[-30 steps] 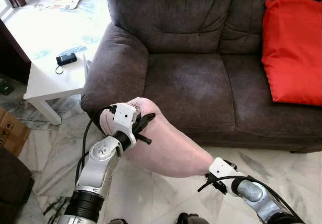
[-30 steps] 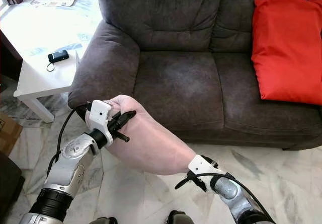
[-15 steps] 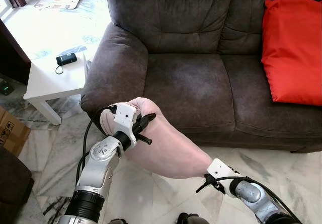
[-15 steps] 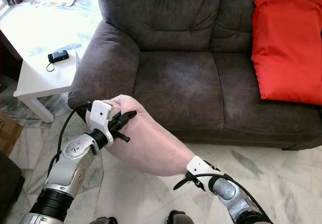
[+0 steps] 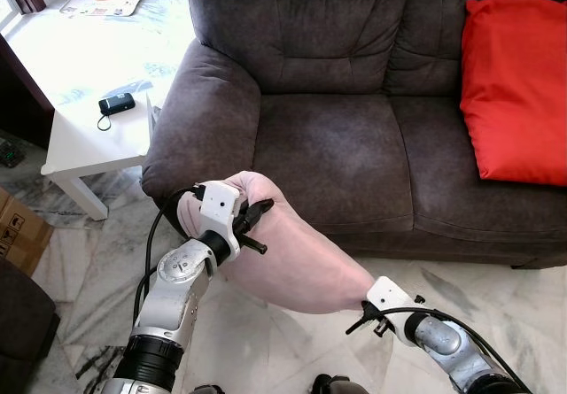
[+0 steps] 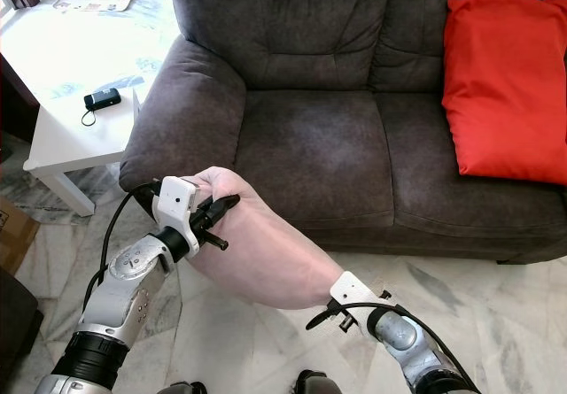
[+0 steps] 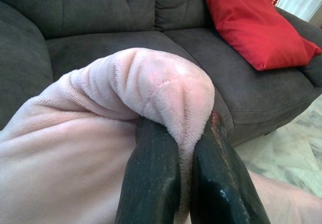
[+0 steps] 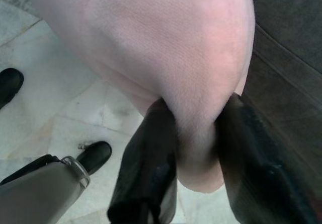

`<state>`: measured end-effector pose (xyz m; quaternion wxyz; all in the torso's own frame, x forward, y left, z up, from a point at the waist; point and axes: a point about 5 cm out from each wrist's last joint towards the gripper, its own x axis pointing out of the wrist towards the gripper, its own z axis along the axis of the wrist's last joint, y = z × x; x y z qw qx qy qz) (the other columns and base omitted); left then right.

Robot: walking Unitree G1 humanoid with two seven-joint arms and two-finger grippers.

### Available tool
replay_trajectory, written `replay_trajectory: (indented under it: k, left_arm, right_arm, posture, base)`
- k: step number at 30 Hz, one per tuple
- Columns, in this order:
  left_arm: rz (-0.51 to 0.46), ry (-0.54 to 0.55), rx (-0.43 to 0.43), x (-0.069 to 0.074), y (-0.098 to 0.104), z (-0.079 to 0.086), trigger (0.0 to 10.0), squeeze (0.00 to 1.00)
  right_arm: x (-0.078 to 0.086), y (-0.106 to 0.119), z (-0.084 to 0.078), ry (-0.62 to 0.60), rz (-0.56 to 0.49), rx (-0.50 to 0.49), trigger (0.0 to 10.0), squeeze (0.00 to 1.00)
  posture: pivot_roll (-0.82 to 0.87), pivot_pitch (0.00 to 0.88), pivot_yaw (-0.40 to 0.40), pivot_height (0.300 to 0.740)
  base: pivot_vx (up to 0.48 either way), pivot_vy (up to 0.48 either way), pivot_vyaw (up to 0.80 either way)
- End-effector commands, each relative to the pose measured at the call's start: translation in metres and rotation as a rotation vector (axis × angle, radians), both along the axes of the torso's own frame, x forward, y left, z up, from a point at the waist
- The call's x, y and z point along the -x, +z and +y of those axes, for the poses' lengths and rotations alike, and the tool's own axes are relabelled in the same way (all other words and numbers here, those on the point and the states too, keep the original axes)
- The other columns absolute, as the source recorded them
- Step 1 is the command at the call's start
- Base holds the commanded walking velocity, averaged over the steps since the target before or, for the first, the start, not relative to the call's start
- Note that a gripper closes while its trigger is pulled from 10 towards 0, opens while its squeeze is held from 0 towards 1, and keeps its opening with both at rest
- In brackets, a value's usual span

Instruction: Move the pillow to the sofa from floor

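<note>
A pale pink plush pillow [image 5: 297,257] hangs in the air before the dark grey sofa [image 5: 337,137], stretched between both arms. My left gripper [image 5: 257,226] is shut on the pillow's upper left corner, level with the sofa's seat front. In the left wrist view the black fingers [image 7: 151,173] pinch a fold of pink fabric [image 7: 151,83]. My right gripper [image 5: 365,310] is shut on the pillow's lower right corner, low over the floor. The right wrist view shows both fingers [image 8: 151,153] clamped around a pink corner [image 8: 196,158].
A red cushion [image 5: 514,88] leans on the sofa's right side. A white side table [image 5: 89,137] with a small black device [image 5: 116,104] stands left of the sofa arm. A cardboard box [image 5: 18,230] sits at far left. Marble floor [image 5: 266,341] lies below.
My right gripper has shifted slightly with the pillow's lower corner. The left gripper and the pillow's upper corner hold nearly still.
</note>
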<state>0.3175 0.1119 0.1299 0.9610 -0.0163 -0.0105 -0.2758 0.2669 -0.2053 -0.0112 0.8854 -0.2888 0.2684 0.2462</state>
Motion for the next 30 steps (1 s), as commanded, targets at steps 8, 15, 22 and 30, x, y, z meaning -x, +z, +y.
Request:
replay_trajectory:
  k: [8,15,22,30]
  left_arm:
    - [-0.029,0.037,-0.009,0.001,-0.001,0.005,10.0,0.0]
    - [0.04,0.143,-0.1,0.006,-0.027,0.021,10.0,0.0]
    - [-0.034,0.307,-0.102,0.009,-0.029,0.033,10.0,0.0]
    - [-0.132,0.388,-0.081,0.011,-0.019,0.033,10.0,0.0]
  right_arm:
    - [-0.012,0.022,0.0,-0.108,-0.144,-0.215,0.0,0.0]
    - [-0.024,0.058,-0.01,-0.224,-0.344,-0.374,10.0,0.0]
    - [-0.024,0.085,-0.006,-0.319,-0.517,-0.516,10.0,0.0]
    - [-0.017,0.105,0.017,-0.362,-0.647,-0.676,10.0,0.0]
  posture:
    - [-0.07,0.144,-0.022,0.74]
    - [-0.07,0.145,-0.023,0.74]
    - [-0.09,0.145,-0.025,0.74]
    - [-0.08,0.147,-0.025,0.74]
  base:
    - [0.0,0.0,0.0]
    - [0.0,0.0,0.0]
    - [0.0,0.0,0.0]
    - [0.0,0.0,0.0]
